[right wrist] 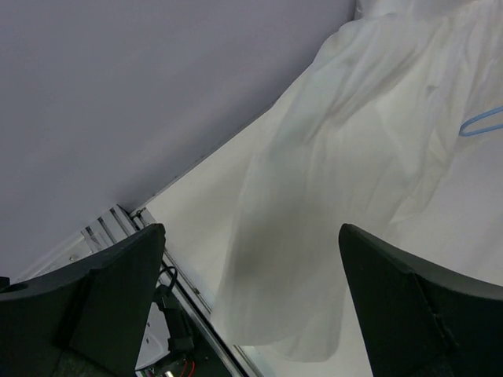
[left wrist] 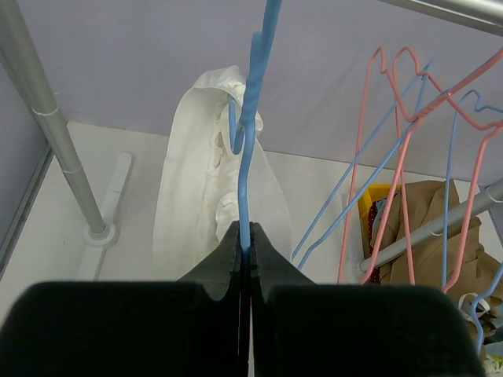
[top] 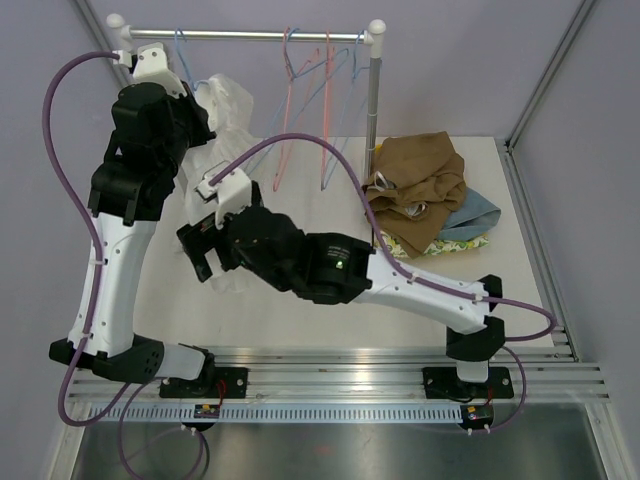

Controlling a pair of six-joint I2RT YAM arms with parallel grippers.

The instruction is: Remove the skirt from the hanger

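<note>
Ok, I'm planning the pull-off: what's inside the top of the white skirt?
A blue hanger hooks into the white skirt; the rest inside is hidden by fabric.

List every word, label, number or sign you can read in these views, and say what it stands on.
None can be read.
White skirt, blue hanger, clothes rail: no text.
Small board at the left arm's base: too small to read.

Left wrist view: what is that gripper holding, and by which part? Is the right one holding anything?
The left gripper is shut on the blue hanger, pinching its thin frame wire beside the white skirt. The right gripper is open and holds nothing.
</note>
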